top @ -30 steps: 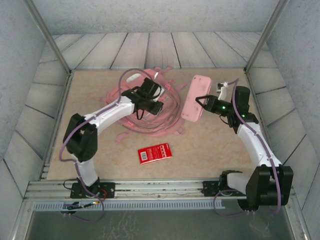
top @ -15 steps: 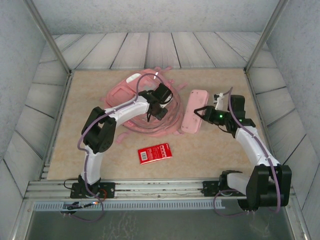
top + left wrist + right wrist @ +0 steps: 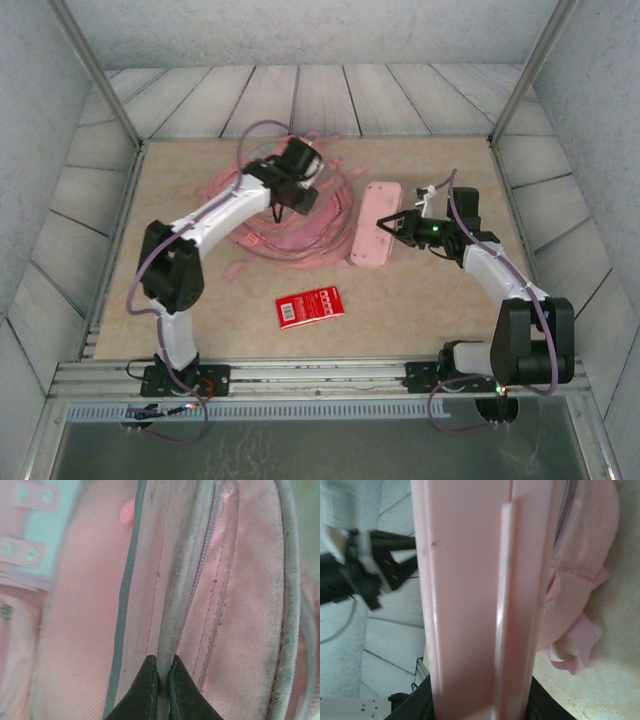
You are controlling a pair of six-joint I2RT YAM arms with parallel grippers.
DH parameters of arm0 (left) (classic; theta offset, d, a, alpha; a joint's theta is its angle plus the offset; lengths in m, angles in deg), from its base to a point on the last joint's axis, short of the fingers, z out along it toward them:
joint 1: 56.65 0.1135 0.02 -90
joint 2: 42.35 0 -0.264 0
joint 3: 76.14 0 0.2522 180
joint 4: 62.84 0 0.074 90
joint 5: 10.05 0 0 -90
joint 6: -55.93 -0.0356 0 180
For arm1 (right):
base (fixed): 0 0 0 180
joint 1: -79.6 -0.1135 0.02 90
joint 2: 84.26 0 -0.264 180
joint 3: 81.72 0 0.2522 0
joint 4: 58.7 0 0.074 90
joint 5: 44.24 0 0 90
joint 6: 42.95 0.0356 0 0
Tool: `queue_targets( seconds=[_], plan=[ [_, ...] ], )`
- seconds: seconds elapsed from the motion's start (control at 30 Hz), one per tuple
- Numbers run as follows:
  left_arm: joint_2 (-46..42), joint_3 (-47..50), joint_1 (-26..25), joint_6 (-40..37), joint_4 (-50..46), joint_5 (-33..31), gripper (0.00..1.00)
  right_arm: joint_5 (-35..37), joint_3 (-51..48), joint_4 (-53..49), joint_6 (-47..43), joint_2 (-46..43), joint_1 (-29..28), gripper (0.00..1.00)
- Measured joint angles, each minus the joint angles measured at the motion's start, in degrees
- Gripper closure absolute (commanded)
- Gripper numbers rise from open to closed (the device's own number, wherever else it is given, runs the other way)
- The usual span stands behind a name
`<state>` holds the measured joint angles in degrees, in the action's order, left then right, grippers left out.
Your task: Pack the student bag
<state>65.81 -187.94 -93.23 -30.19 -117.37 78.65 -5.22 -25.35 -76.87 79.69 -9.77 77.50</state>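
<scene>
Opening step, seemingly — pinching the grey zip edge [image 3: 182, 590] of the student bag [image 3: 318, 225], upper centre of the top view, in the left gripper [image 3: 162, 680]; clamping the flat pink case [image 3: 370, 235] in the right gripper [image 3: 396, 224] just beside. Next, likely: lifting that edge wider, then sliding the case in.

The student bag [image 3: 318, 228] is a large pink fabric backpack lying flat and slack on the bench [image 3: 420, 300], toward the bench's far side and left of its middle. Loose straps trail off toward the bench's near-left. Close up, its cloth [image 3: 235, 605] shows stitched seams, a zip and grubby grey piping. The left pincer [image 3: 162, 672] nips one ridge of that piping.
</scene>
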Motion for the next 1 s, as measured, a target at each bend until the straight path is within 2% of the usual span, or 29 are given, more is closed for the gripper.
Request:
queue_targets(
  seconds=[0.13,0.23,0.53,0.7,1.0],
  plan=[
    [-4.8,-0.3,5.8,0.8,0.2,9.6,1.00,-1.1,1.7,2.5,2.0,4.2,-2.4,0.78],
    [-5.8,-0.5,8.0,2.1,0.2,15.8,1.00,-1.2,4.3,5.3,4.2,8.8,-4.5,0.79],
    [-5.8,-0.7,9.1,7.7,3.5,30.2,1.00,2.8,9.9,23.9,21.6,23.9,-11.3,0.78],
    [-5.6,-2.5,9.3,9.7,4.1,34.8,1.00,7.0,14.1,33.1,31.2,31.2,-14.4,0.78],
    [-5.0,-5.6,9.3,11.8,4.7,39.3,1.00,12.3,22.4,37.5,39.6,40.2,-19.1,0.78]
  ],
)
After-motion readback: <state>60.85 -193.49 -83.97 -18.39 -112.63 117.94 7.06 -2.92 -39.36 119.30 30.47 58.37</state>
